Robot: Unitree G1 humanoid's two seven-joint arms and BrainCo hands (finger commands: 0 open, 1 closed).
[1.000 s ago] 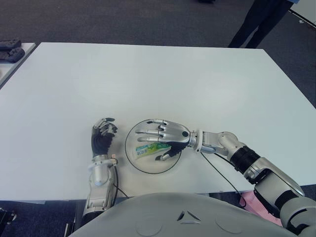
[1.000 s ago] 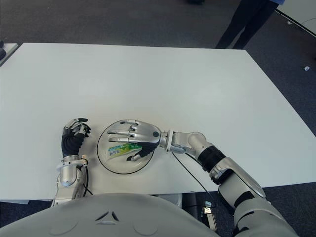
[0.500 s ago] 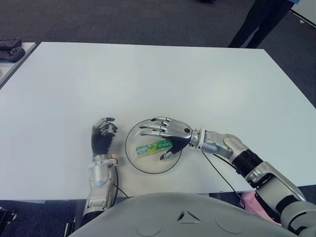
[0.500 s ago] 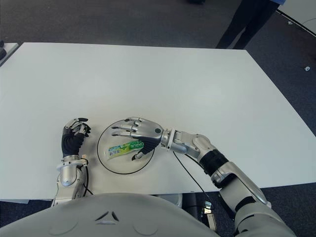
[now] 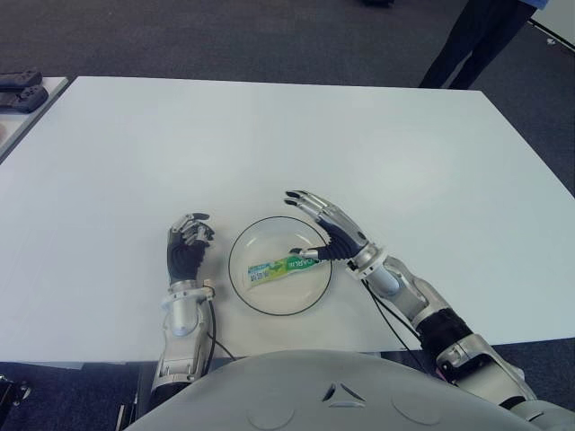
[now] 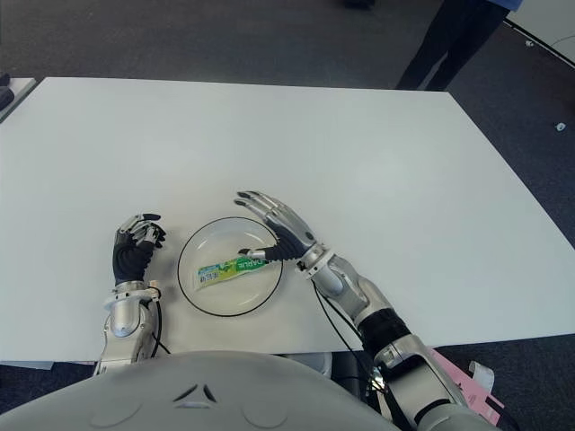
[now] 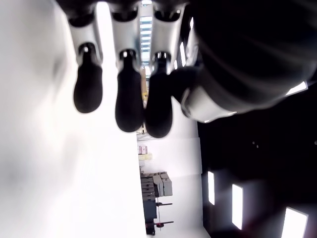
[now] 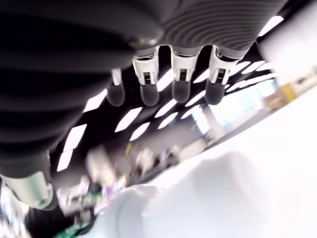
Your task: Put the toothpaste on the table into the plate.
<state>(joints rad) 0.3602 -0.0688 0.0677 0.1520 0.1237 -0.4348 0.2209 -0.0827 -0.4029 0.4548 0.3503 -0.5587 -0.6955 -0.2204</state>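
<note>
One toothpaste tube (image 5: 280, 267) lies in one plate (image 5: 241, 284) on one white surface (image 5: 269, 144). Two robot hands show: the left hand (image 5: 186, 249) and the right hand (image 5: 325, 226). One person's legs (image 5: 463, 40) stand at upper right.

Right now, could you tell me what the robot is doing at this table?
It is putting toothpaste into a plate, and that looks done: the green toothpaste tube lies flat inside the round plate on the white table. The right robot hand is open, fingers spread, at the plate's right edge, holding nothing. The left robot hand, fingers curled, shows just left of the plate and takes no part.
</note>
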